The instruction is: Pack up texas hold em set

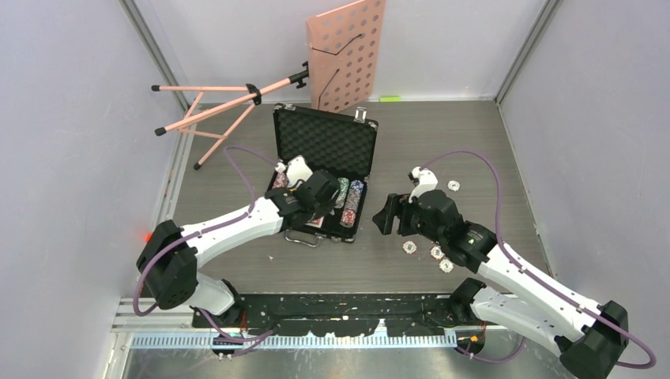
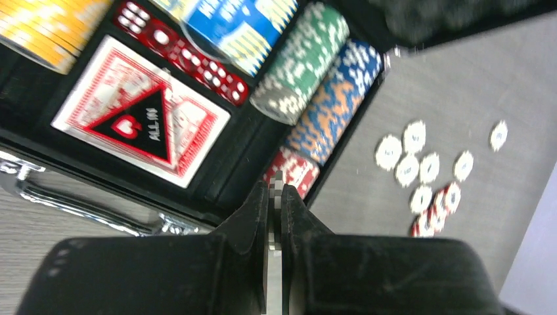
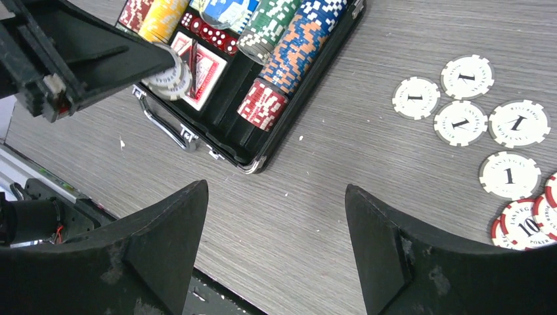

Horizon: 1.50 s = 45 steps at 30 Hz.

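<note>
The left gripper (image 2: 276,187), pinching blurred white chips (image 3: 167,75), is half hiding the open case (image 1: 324,142) mid-table, while the right gripper (image 3: 276,197) is gaping empty at its 3 o'clock over the grey woodgrain table (image 1: 474,142).

The table (image 1: 474,142) has a grey-brown top with a wood grain. Toward the far side, a little left of the middle, a black case (image 1: 325,146) with silver edges sits open on it, with the lid standing up and the handle facing the near edge. To the right of the case, loose chips lie flat on the wood. There is a group of white chips (image 3: 460,98) marked 1, and just beside them some red-and-white chips (image 3: 525,223) partly overlap. A single chip (image 1: 453,185) lies apart, farther back. A pink music stand (image 1: 213,110) lies tipped over in the far left corner. A few tiny white specks (image 3: 121,141) dot the top.
</note>
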Each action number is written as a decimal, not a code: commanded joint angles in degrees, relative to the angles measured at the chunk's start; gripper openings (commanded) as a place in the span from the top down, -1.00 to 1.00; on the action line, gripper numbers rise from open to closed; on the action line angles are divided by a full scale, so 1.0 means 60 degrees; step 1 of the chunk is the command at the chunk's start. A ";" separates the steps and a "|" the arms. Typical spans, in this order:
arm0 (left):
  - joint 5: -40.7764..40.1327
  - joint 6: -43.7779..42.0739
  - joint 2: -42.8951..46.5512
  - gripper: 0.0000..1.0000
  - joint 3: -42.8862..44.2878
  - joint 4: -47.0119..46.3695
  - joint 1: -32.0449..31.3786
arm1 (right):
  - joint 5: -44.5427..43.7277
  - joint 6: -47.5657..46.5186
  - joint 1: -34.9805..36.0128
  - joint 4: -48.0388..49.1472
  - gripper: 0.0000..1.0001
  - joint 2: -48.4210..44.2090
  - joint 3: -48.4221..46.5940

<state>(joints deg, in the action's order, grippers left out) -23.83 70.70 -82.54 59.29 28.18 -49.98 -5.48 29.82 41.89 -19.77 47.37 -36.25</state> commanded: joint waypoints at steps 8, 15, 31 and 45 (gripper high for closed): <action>-0.3009 0.3906 -0.0303 1.00 0.0071 0.0973 -0.0020 | -0.0500 0.0013 0.0020 0.0316 -0.63 -0.0947 0.0261; -0.2399 0.5429 -0.1762 1.00 0.1430 0.2656 -0.0075 | -0.1889 0.0046 0.0013 -0.0029 -0.60 -0.1166 0.0251; -0.1945 0.6592 -0.3191 1.00 0.1517 0.1334 -0.0211 | -0.3015 0.0042 -0.0019 -0.0943 -0.56 -0.1412 0.0305; -0.2345 0.6616 -0.2777 0.57 0.1273 0.1131 -0.0201 | -0.2722 0.0009 -0.0054 -0.0872 -0.55 -0.1064 0.0224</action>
<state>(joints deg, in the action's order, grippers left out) -34.57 109.34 -102.10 66.61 35.44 -51.16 -21.54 30.13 41.78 -25.82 40.45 -34.26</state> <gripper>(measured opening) 0.207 0.777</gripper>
